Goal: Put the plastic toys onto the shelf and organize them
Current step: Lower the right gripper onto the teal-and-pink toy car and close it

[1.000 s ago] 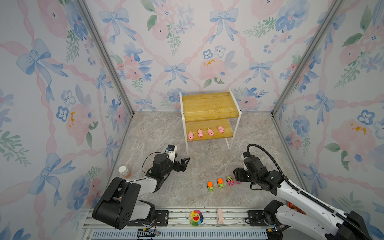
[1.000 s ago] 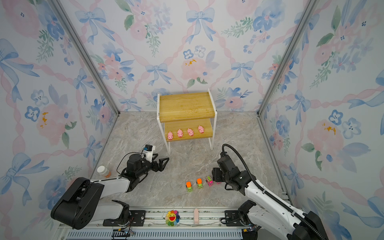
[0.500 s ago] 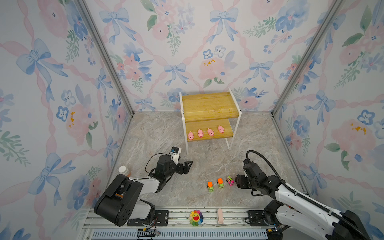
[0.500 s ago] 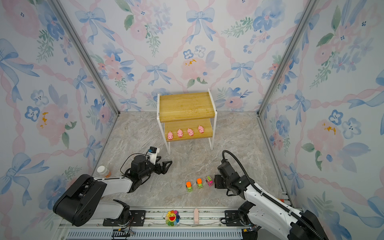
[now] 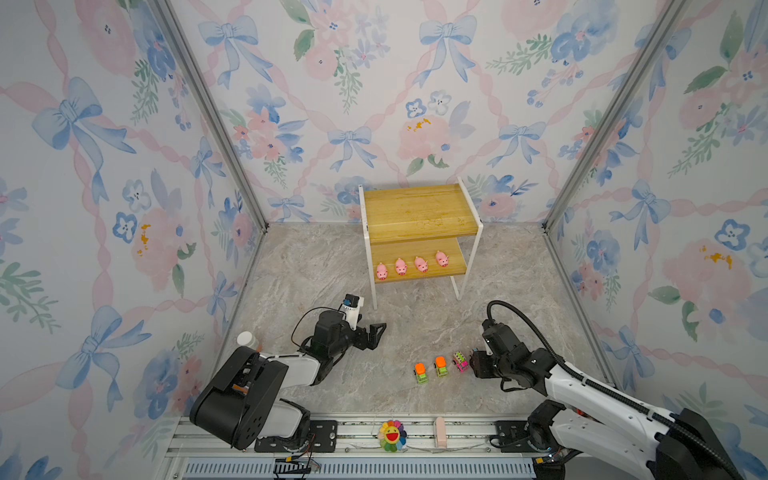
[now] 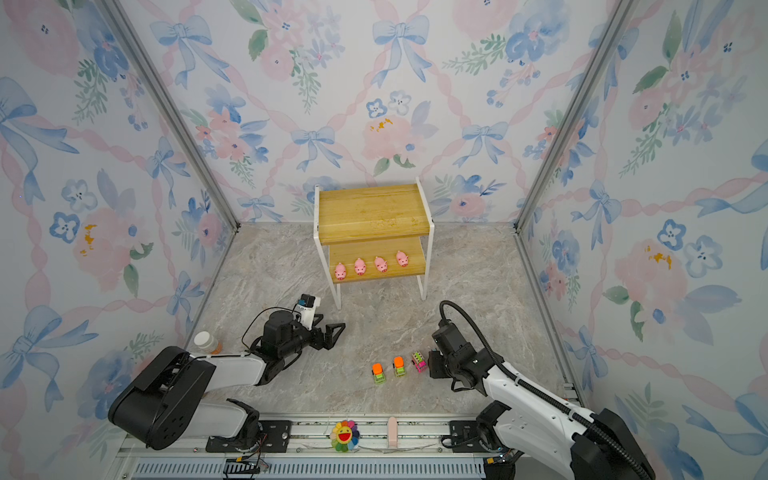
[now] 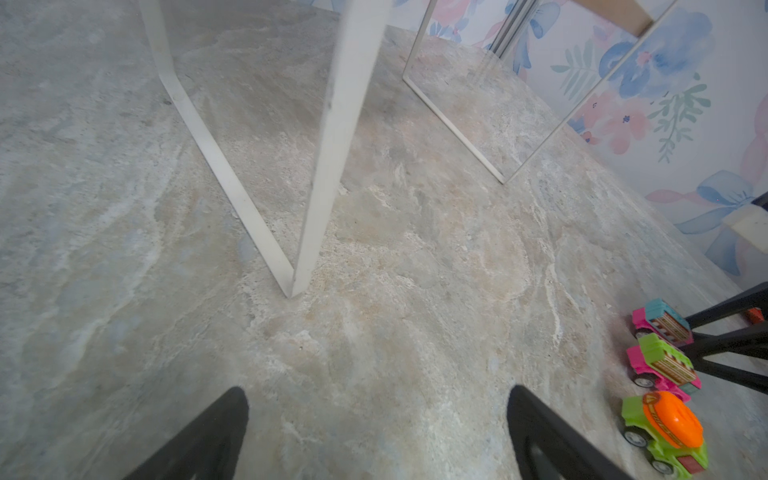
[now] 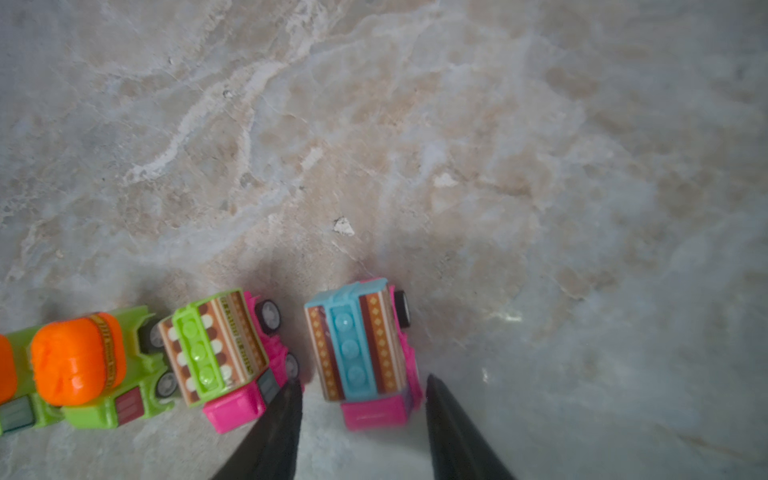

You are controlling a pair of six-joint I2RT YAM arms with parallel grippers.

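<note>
Left gripper (image 5: 375, 335): fingers spread, empty, left-front of the two-tier yellow-board, white-framed shelf (image 5: 419, 212). Four small pink plastic pigs (image 5: 421, 264) line its lower board: done. Four small plastic toy trucks (image 5: 441, 365) remain on the tabletop (image 5: 316, 266) before the shelf. Right gripper (image 8: 363, 378): fingers straddle the blue-topped pink truck (image 8: 357, 345), apparently not yet clamped.

Glossy plastic trucks (image 8: 357, 345); matt marbled floor (image 8: 415, 124); smooth wooden, metal-framed shelf (image 5: 419, 208).

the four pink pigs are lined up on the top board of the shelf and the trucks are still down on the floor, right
Not quite. The four pigs stand in a row on the lower board of the shelf, not the top one, as both top views show. The trucks are indeed still down on the floor.
</note>
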